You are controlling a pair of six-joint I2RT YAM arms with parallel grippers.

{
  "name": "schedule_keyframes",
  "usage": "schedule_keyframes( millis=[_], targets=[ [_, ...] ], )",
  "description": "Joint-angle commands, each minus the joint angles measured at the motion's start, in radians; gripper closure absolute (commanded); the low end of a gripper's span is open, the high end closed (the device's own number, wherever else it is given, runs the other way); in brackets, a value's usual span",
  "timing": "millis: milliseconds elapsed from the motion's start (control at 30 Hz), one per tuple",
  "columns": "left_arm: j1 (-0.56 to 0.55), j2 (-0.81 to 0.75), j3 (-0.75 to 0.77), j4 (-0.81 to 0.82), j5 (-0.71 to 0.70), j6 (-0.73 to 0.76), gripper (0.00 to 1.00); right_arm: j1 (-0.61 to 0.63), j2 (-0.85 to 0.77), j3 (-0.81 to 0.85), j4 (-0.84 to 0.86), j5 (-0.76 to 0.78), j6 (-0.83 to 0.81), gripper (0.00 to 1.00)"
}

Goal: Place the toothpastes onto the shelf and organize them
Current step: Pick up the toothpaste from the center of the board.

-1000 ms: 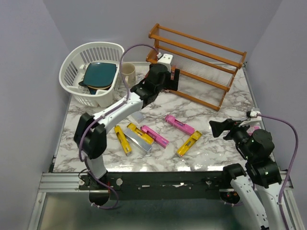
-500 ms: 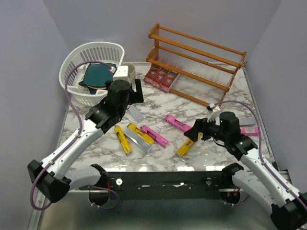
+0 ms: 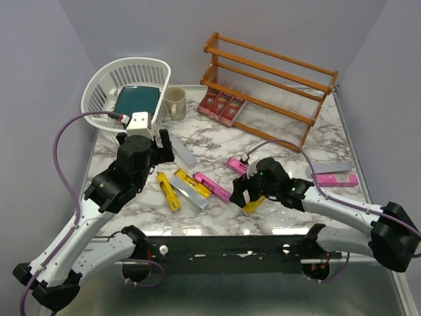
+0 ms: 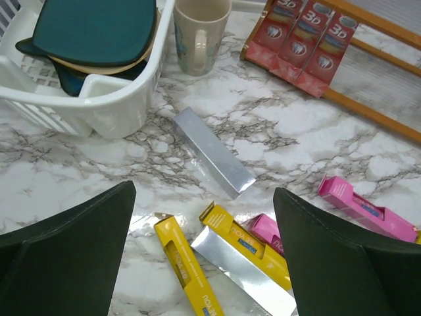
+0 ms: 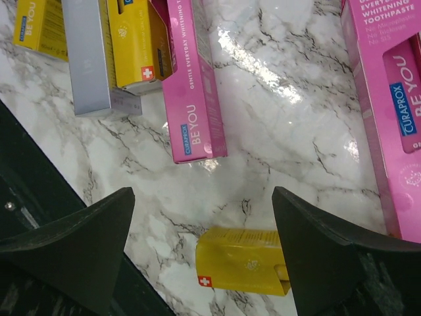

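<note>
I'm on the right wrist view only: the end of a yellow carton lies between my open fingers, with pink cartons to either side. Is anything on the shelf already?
Observer: Yes. Three red cartons sit side by side at the left end of the lowest tier of the shelf.
Operator: Where is the left gripper?
Observer: It hangs open above the marble beside the white basket, holding nothing.
Operator: Are there any cartons further to my right?
Observer: Two. A pink carton and a silver carton lie close together near the right edge of the table.
</note>
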Motion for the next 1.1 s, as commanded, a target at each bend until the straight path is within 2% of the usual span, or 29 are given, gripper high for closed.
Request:
schedule_keyframes(
  millis=[0,133,200,367,500,600,867,933,1067],
  targets=[
    [0.017,-0.066,-0.103,0.048,-0.052,0.079,0.01,0.094,0.073,0.035,0.102,0.141,-0.074,0.11],
    [0.095,-0.106,-0.145,0.091,0.003,0.095,0.01,0.162,0.142,0.059,0.121,0.230,-0.100,0.17],
    [0.175,-0.126,-0.177,0.115,0.029,0.105,0.01,0.188,0.173,0.071,0.154,0.262,-0.108,0.19],
    [0.315,-0.137,-0.209,0.135,0.197,0.099,0.01,0.211,0.274,0.096,0.170,0.319,-0.122,0.27],
    [0.397,-0.143,-0.217,0.140,0.250,0.082,0.01,0.225,0.324,0.111,0.167,0.344,-0.137,0.30],
    [0.421,-0.144,-0.222,0.141,0.280,0.079,0.01,0.240,0.356,0.116,0.164,0.351,-0.143,0.35],
    [0.441,-0.144,-0.225,0.149,0.324,0.079,0.01,0.254,0.397,0.124,0.170,0.351,-0.157,0.38],
    [0.441,-0.144,-0.226,0.152,0.329,0.077,0.01,0.255,0.394,0.119,0.170,0.347,-0.160,0.44],
    [0.442,-0.147,-0.228,0.154,0.333,0.077,0.01,0.254,0.382,0.113,0.156,0.341,-0.148,0.50]
  ],
)
